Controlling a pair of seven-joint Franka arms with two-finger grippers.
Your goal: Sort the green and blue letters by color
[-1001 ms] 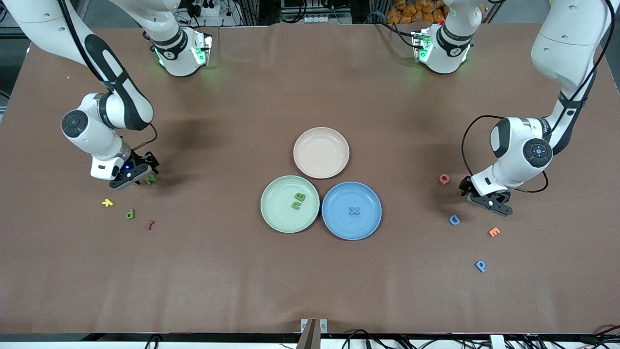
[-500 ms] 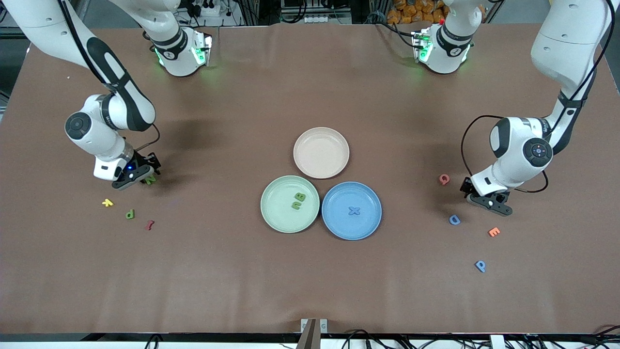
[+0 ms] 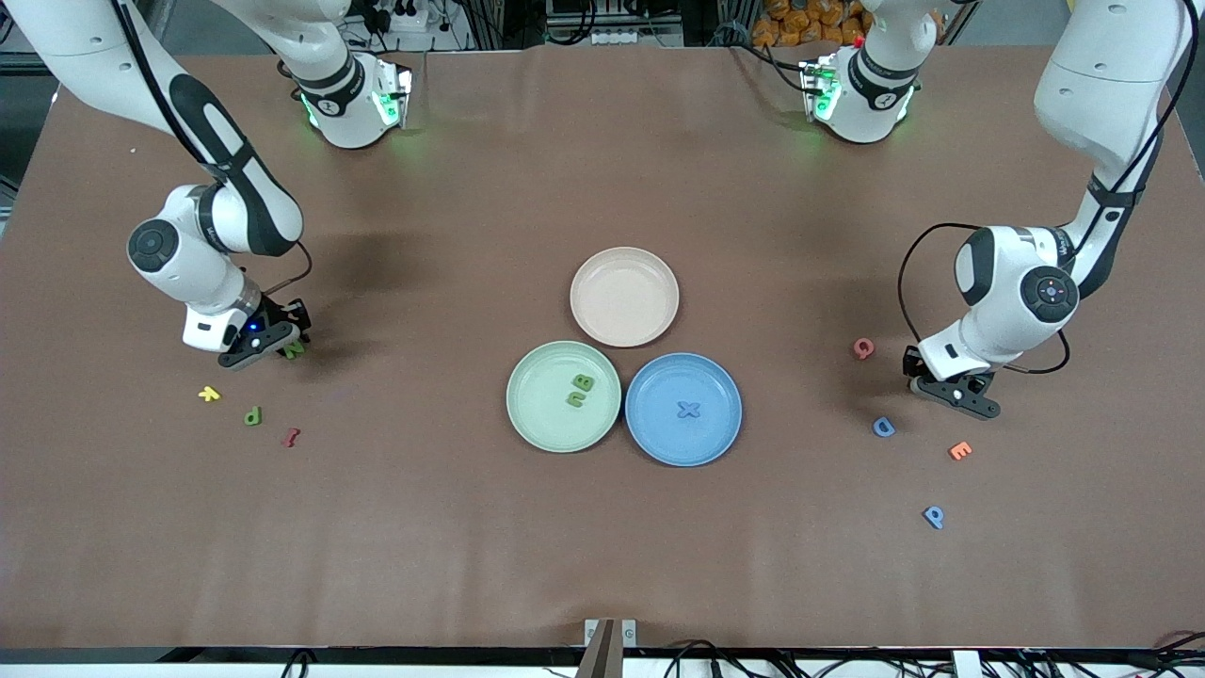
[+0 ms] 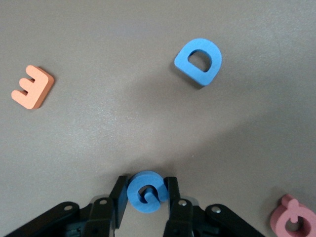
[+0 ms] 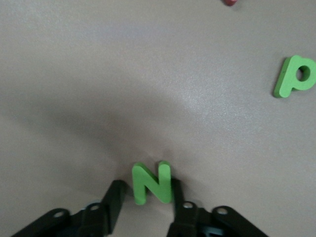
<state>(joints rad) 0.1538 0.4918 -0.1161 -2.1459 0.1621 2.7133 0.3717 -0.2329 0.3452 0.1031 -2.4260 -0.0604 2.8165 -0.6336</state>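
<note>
Claws just closed: left gripper (image 4: 146,197) pinching chunky blue foam G (image 4: 146,191), right gripper (image 5: 146,197) pinching green foam N (image 5: 152,182); plates next, I reckon.

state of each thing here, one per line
left tool: shut on blue G
right tool: shut on N
green plate: holds B, U
blue plate: holds X
pink plate: empty
D, blue P, green P: loose on table
</note>
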